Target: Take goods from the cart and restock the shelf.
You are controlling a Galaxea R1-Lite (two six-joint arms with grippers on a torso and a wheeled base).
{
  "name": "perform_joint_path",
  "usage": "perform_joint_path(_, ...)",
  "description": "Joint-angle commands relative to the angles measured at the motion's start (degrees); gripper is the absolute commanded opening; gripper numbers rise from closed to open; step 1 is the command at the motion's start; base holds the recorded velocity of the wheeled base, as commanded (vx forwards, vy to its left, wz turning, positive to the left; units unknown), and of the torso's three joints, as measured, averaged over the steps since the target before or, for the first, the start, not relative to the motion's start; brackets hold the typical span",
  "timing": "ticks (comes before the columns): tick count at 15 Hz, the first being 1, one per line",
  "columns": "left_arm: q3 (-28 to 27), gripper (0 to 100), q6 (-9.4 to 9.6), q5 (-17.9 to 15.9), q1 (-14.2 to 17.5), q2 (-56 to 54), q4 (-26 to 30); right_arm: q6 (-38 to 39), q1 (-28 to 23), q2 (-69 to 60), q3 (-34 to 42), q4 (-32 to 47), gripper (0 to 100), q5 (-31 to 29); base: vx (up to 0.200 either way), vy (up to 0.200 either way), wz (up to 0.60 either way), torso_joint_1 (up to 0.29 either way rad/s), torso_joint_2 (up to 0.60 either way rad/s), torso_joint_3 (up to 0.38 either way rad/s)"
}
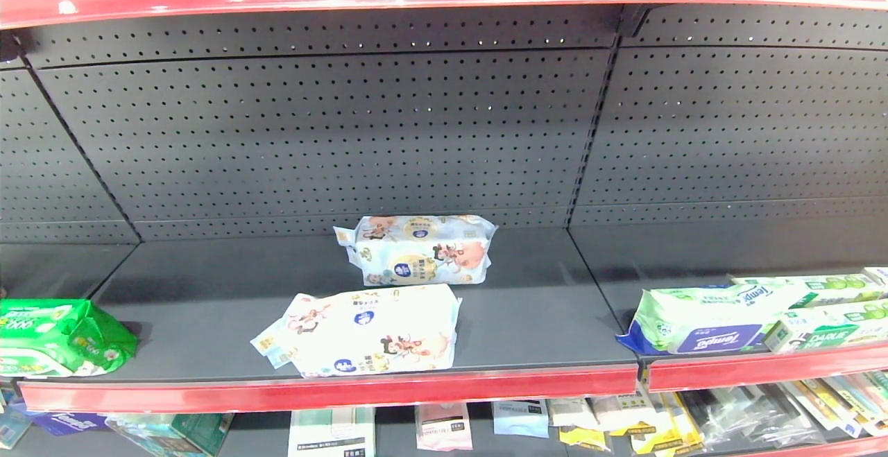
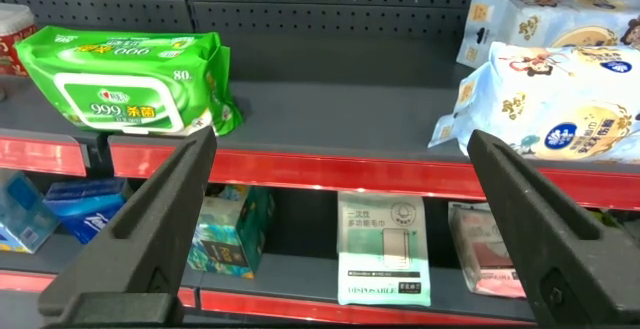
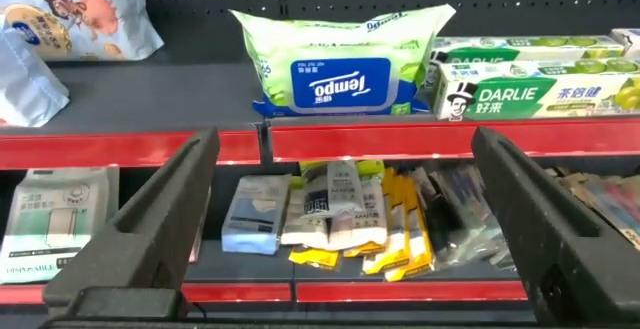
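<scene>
Two white cartoon-print wipe packs lie on the dark shelf (image 1: 208, 304): one at the front edge (image 1: 371, 332) and one farther back (image 1: 420, 249). The left wrist view shows the front pack (image 2: 550, 99) and the back pack (image 2: 570, 19) on the shelf beyond my left gripper (image 2: 340, 219), which hangs open and empty below the red shelf lip. My right gripper (image 3: 340, 224) is also open and empty, held in front of the lower shelf, under a light green wipe pack (image 3: 345, 59).
A bright green wipe pack (image 1: 59, 338) lies at the shelf's left end. The light green pack (image 1: 707, 322) and toothpaste boxes (image 1: 825, 325) fill the right section. Small packets (image 3: 340, 214) and boxes (image 2: 385, 249) line the lower shelf. Perforated back panel (image 1: 347, 131) stands behind.
</scene>
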Motion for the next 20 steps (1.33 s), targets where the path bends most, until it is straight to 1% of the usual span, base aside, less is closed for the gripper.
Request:
perform_joint_path(1,0.0,100,-0.04,0.0,0.0,0.0,0.0,0.0,0.0,-0.3,0.0,0.0,100,0.0,0.0,0.0,0.0,0.0,0.0,0.0)
perform_joint_path(6,0.0,100,-0.04,0.3,0.1,0.0,0.0,0.0,0.0,-0.3,0.0,0.0,100,0.0,0.0,0.0,0.0,0.0,0.0,0.0)
perform_joint_path(7,-0.2,100,0.49,0.4,0.1,0.0,0.0,0.0,0.0,-0.3,0.0,0.0,100,0.0,0.0,0.0,0.0,0.0,0.0,0.0)
perform_joint_path(8,-9.3,100,-0.21,0.0,-0.6,1.4,0.1,0.0,0.0,-0.3,0.0,0.0,100,0.0,0.0,0.0,0.0,0.0,0.0,0.0)
perform_joint_path(9,-23.0,100,-8.92,0.9,-2.1,18.5,-0.2,0.0,0.0,-0.3,0.0,0.0,100,0.0,0.0,0.0,0.0,0.0,0.0,0.0)
perform_joint_path(10,-34.4,100,-16.47,2.9,-1.6,29.5,-1.0,0.0,0.0,-0.3,0.0,0.0,100,0.0,0.0,0.0,0.0,0.0,0.0,0.0)
perform_joint_path(11,-37.7,100,-15.68,4.7,-0.2,37.4,-0.4,0.0,0.0,-0.3,0.0,0.0,100,0.0,0.0,0.0,0.0,0.0,0.0,0.0)
perform_joint_path(12,-37.5,100,-12.7,6.6,2.3,42.7,-0.2,0.0,0.0,-0.3,0.0,0.0,100,0.0,0.0,0.0,0.0,0.0,0.0,0.0)
perform_joint_path(13,-36.4,100,-10.23,7.7,3.3,47.0,0.0,0.0,0.0,-0.3,0.0,0.0,100,0.0,0.0,0.0,0.0,0.0,0.0,0.0)
perform_joint_path(14,-34.4,100,-9.18,8.3,3.4,53.6,-0.2,0.0,0.0,-0.3,0.0,0.0,100,0.0,0.0,0.0,0.0,0.0,0.0,0.0)
perform_joint_path(16,-33.6,100,-8.65,8.2,2.4,62.6,-0.2,0.0,0.0,-0.3,0.0,0.0,100,0.0,0.0,0.0,0.0,0.0,0.0,0.0)
perform_joint_path(18,-34.2,100,-6.81,7.9,0.5,68.1,-0.4,0.0,0.0,-0.3,0.0,0.0,100,0.0,0.0,0.0,0.0,0.0,0.0,0.0)
perform_joint_path(19,-34.3,100,-6.1,7.9,-0.4,69.1,-0.4,0.0,0.0,-0.3,0.0,0.0,100,0.0,0.0,0.0,0.0,0.0,0.0,0.0)
perform_joint_path(20,-34.3,100,-4.96,7.9,-2.4,71.0,-0.3,0.0,0.0,-0.3,0.0,0.0,100,0.0,0.0,0.0,0.0,0.0,0.0,0.0)
